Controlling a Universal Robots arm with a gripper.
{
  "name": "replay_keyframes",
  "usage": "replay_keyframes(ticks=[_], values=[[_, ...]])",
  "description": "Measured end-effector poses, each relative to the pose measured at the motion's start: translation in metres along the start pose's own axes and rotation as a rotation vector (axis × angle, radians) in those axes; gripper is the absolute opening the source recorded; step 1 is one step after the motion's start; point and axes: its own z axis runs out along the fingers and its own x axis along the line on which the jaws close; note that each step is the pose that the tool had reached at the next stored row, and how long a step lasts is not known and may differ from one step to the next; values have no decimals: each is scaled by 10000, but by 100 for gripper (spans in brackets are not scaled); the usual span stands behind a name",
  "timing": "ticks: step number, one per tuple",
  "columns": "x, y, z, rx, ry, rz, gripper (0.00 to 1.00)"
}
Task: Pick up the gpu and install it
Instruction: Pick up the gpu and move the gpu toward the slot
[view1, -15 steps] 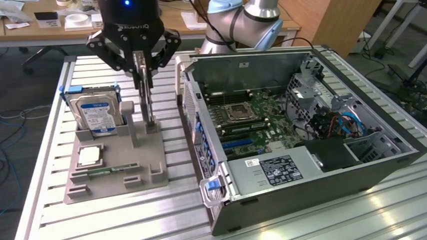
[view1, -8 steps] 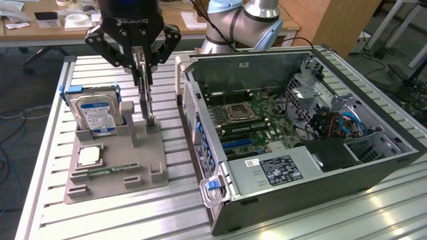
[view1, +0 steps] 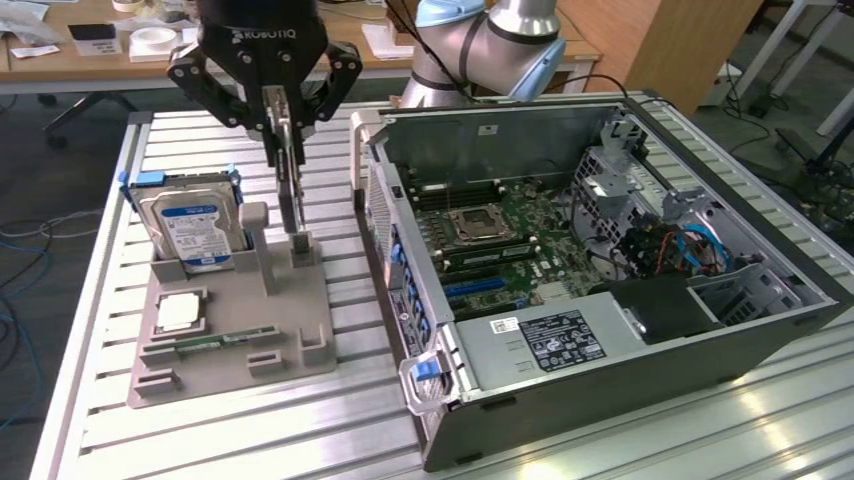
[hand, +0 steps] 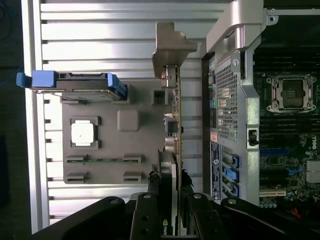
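Note:
The gpu (view1: 294, 195) stands on edge, thin and upright, over the grey holder tray (view1: 227, 370) in the exterior view. My gripper (view1: 284, 125) is shut on its upper edge, one black finger on each face. The card's lower end is at the tray's slotted post; I cannot tell whether it still rests in it. In the wrist view the gpu (hand: 172, 145) appears edge-on, its metal bracket (hand: 172, 45) at the far end, with my gripper (hand: 170, 205) clamped around it.
On the tray stand a hard drive in a blue caddy (view1: 194, 225), a processor (view1: 178, 312) and a memory stick (view1: 214, 342). The open computer case (view1: 441, 350) lies on the exterior view's right, its motherboard (view1: 507, 240) and blue slots (view1: 478, 290) exposed.

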Motion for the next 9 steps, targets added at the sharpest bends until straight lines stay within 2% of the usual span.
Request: replay_keyframes(ticks=[3,9], values=[[-1,2,-56,1,0,0,27],[-2,3,-63,0,0,0,27]])
